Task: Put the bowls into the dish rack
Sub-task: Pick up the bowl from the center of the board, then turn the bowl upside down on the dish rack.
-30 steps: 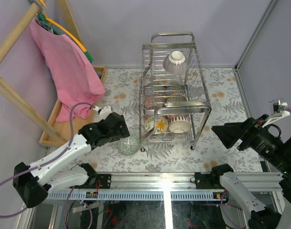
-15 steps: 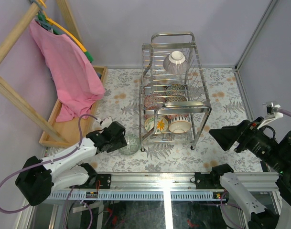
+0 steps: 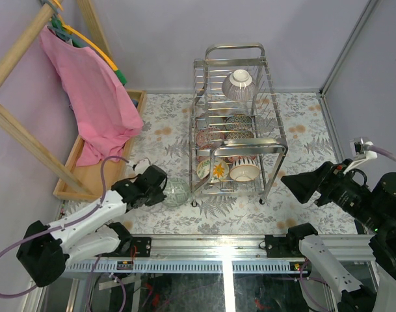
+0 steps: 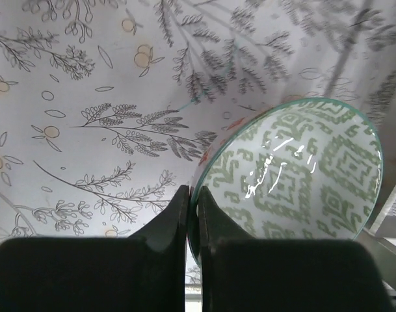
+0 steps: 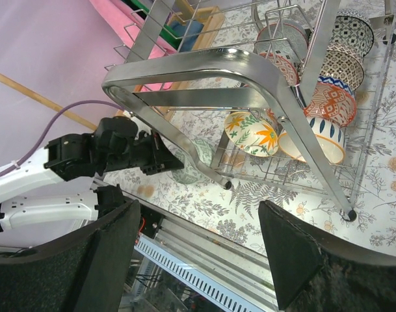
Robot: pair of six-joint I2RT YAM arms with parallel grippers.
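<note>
A green-patterned bowl [image 3: 178, 193] [image 4: 295, 175] stands on the floral tablecloth just left of the dish rack's [image 3: 276, 147] front left leg. My left gripper [image 3: 161, 189] [image 4: 192, 209] is shut on this bowl's near rim, one finger inside and one outside. Among the bowls in the chrome rack are a striped one [image 3: 238, 84] upside down on the top tier and several on the lower tier [image 3: 244, 171] [image 5: 252, 133]. My right gripper [image 3: 296, 185] [image 5: 198, 260] hangs open in the air right of the rack, holding nothing.
A pink cloth [image 3: 93, 84] hangs from a wooden frame at the back left, over a shallow wooden tray [image 3: 87, 174]. A metal rail [image 3: 224, 247] runs along the table's near edge. Walls close off the back and right sides.
My left gripper moved in on the green-patterned bowl and shut on its rim. My right gripper drifted slightly left and stayed open.
</note>
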